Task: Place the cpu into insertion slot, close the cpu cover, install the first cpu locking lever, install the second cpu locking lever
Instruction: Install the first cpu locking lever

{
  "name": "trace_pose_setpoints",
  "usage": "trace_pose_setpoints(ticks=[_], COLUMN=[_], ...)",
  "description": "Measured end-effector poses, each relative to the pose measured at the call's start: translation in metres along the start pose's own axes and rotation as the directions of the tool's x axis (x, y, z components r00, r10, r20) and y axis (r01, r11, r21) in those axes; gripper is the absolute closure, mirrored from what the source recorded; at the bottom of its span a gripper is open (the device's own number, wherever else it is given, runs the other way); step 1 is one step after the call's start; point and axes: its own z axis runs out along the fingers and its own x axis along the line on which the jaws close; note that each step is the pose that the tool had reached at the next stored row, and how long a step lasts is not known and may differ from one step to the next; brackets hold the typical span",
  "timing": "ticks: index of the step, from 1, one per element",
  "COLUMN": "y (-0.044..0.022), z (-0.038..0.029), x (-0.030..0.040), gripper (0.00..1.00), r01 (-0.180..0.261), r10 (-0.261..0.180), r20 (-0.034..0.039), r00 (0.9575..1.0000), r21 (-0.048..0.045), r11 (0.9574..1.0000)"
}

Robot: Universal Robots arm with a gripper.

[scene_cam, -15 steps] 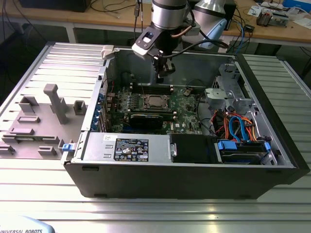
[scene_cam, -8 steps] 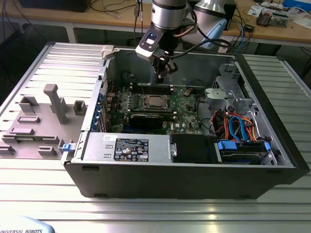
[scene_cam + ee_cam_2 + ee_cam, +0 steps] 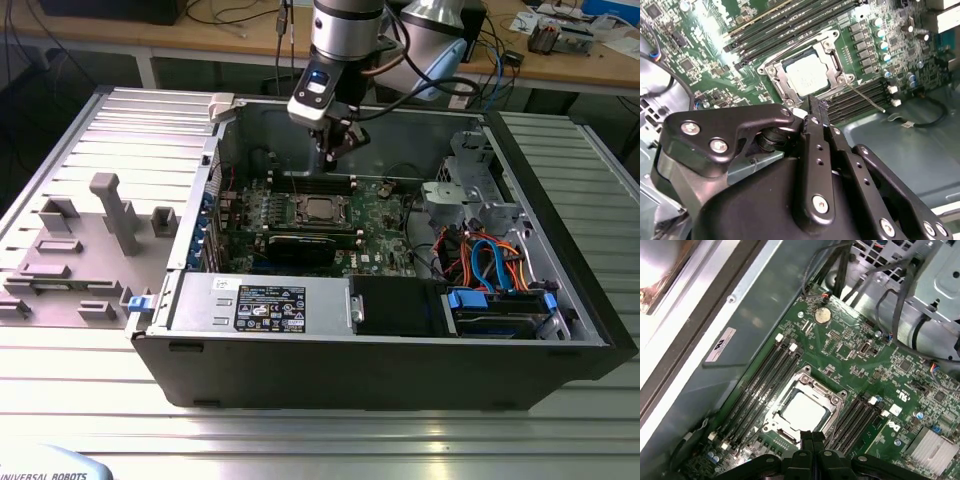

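**Exterior view: closed gripper hangs over the seated cpu**

Exterior view first. An open computer case (image 3: 380, 370) lies on a ribbed metal worktop (image 3: 300, 440). The arm reaches down into it from the far side. The gripper (image 3: 333, 155) hangs above the green motherboard (image 3: 385, 225), near the far wall of the case and a little beyond the socket. A grey fixture block (image 3: 90, 240) sits on the worktop at the exterior view's left. A black graphics card (image 3: 300, 246) lies just on the near side of the socket, and blue and orange cables (image 3: 490, 262) bunch at the exterior view's right.

The cpu (image 3: 802, 412) sits flat in the insertion slot (image 3: 771, 70), dull silver top facing up. The cpu cover (image 3: 821, 387) lies down over it, its frame surrounding the chip, which shows through the cut-out. In the second wrist view a thin metal lever (image 3: 867, 99) juts from one corner of the socket, out across the neighbouring memory slots (image 3: 860, 97). It is not latched.

In both wrist views the two black fingers (image 3: 806, 440) are pressed together with nothing between them. Their tips are above the board beside the socket's edge and apart from the chip and the cover.
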Motion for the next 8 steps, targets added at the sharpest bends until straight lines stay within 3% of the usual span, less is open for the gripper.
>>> trace_pose_setpoints(ticks=[5, 8], y=[0.0, 0.0], z=[0.0, 0.0], x=[0.0, 0.0], gripper=[0.89, 0.89], r01=[0.068, 0.112], r10=[-0.068, -0.112], r20=[0.0005, 0.0008], r00=[0.9977, 0.9937], r21=[0.0014, 0.0023], r11=[0.9977, 0.9937])
